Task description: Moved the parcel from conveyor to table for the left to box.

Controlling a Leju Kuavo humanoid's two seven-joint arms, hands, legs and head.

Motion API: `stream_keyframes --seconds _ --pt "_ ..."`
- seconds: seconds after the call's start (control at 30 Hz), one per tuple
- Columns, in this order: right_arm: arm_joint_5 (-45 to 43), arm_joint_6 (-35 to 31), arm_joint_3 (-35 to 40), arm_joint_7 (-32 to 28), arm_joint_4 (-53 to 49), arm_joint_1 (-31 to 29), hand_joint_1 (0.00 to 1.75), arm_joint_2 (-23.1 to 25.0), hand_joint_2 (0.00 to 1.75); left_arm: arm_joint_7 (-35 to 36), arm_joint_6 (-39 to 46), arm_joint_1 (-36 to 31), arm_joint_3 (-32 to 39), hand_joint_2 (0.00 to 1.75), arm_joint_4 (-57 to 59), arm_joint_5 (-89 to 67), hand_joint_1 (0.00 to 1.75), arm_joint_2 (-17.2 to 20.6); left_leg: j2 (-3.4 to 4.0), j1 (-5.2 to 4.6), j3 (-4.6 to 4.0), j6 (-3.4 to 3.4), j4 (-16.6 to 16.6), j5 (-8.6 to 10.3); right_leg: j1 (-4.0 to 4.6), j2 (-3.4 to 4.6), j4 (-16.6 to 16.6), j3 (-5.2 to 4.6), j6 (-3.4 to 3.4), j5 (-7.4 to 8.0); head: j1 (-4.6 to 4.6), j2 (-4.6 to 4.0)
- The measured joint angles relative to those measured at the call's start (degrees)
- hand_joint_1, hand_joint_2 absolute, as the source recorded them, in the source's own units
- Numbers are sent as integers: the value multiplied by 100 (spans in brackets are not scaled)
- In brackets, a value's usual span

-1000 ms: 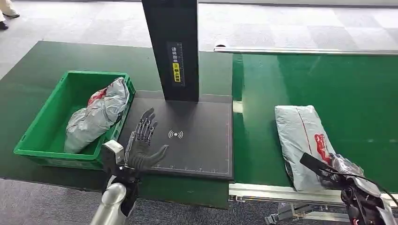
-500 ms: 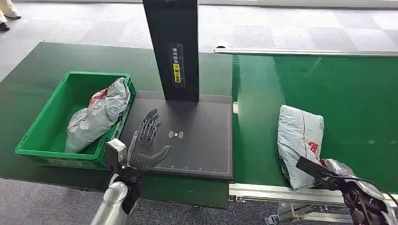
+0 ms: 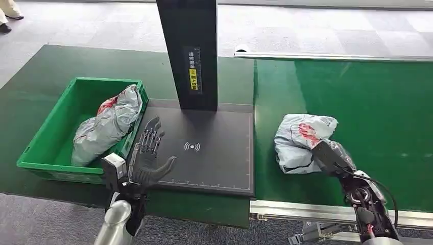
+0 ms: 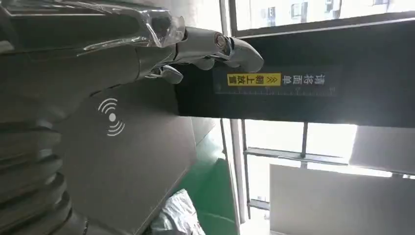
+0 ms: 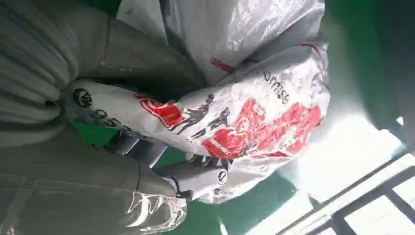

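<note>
A crumpled grey parcel (image 3: 300, 141) with red print is held bunched above the green conveyor belt (image 3: 357, 102), near its left edge. My right hand (image 3: 331, 155) grips the parcel's near side; the right wrist view shows my thumb and fingers wrapped around the parcel (image 5: 254, 122). My left hand (image 3: 149, 155) hovers open, fingers spread, over the near left corner of the black scanner pad (image 3: 214, 153). In the left wrist view, the fingertips (image 4: 230, 46) reach toward the black post.
A green crate (image 3: 46, 148) at the left of the pad holds another grey parcel (image 3: 107, 122). A tall black post (image 3: 189, 51) stands at the back of the pad. Metal rails edge the conveyor at front and back.
My right hand has closed on the parcel and lifted it off the belt and carried it left, bunching it up from flat. My left hand has barely shifted.
</note>
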Motion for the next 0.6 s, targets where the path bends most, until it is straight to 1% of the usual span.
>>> stream_keyframes --seconds 0.1,0.17,0.23,0.37,0.43,0.5,0.57,0.6 --pt "-351 102 -103 -192 -103 -3 175 122 175 -9 13 26 35 175 -41 6 0 -2 -1 -1 -7 0 0 0 -1 1 0 -3 0 0 0 0" --pt "-1014 216 -236 -463 -240 -7 175 251 175 -22 33 41 53 175 -81 13 0 -4 0 -1 -7 0 0 0 -1 1 0 -6 0 0 -2 0" --pt "-1525 297 -319 -509 -380 -34 175 369 175 -35 57 43 64 175 -96 13 0 -15 0 -1 -8 0 1 0 -1 1 0 -8 0 0 0 0" --pt "-1761 347 -422 -513 -547 -74 175 505 175 -41 68 45 107 175 -112 13 0 -37 -1 -1 -7 0 0 0 0 1 0 -9 0 0 -2 0" --pt "-2058 330 -494 -575 -617 -74 175 577 175 -89 107 60 114 175 -112 13 0 -39 -1 -1 -9 0 0 0 0 1 0 -10 0 0 -2 0" --pt "-2405 166 -571 -687 -729 -74 175 661 175 -197 250 82 140 175 -118 107 0 -72 -1 -1 -11 0 1 0 0 1 0 -12 0 0 0 0" --pt "-2540 -274 -623 -794 -886 -79 175 752 175 -304 512 102 234 175 -171 300 0 -142 -1 -1 -13 0 0 0 0 2 0 -12 0 0 0 0" --pt "-2536 -606 -643 -843 -994 -89 175 807 175 -363 702 111 284 175 -232 400 0 -179 -1 -1 -15 0 0 0 -1 1 0 -14 0 0 -2 0"
